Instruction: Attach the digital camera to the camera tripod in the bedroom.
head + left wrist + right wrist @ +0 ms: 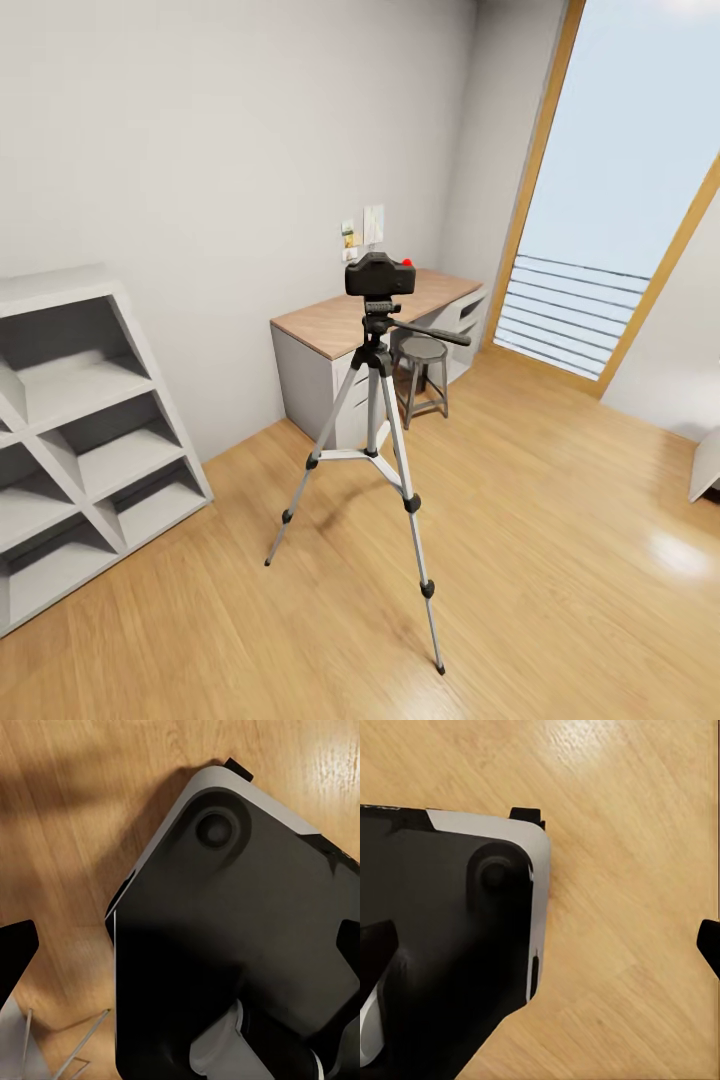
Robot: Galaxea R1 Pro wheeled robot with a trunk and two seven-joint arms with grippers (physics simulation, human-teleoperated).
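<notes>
The digital camera, a small black box, sits on top of the black head of the camera tripod in the middle of the head view. The tripod stands on the wood floor on three spread silver legs, and its pan handle points right. My left gripper hangs open over my own dark base and the floor, nothing between its fingertips. My right gripper is open too, with one fingertip at the frame edge above bare floor.
Behind the tripod stands a wood-topped desk with a round grey stool, and a small red spot is at the top right of the camera. A white slanted shelf unit is at the left, a tall wood-framed window at the right, and a bed corner.
</notes>
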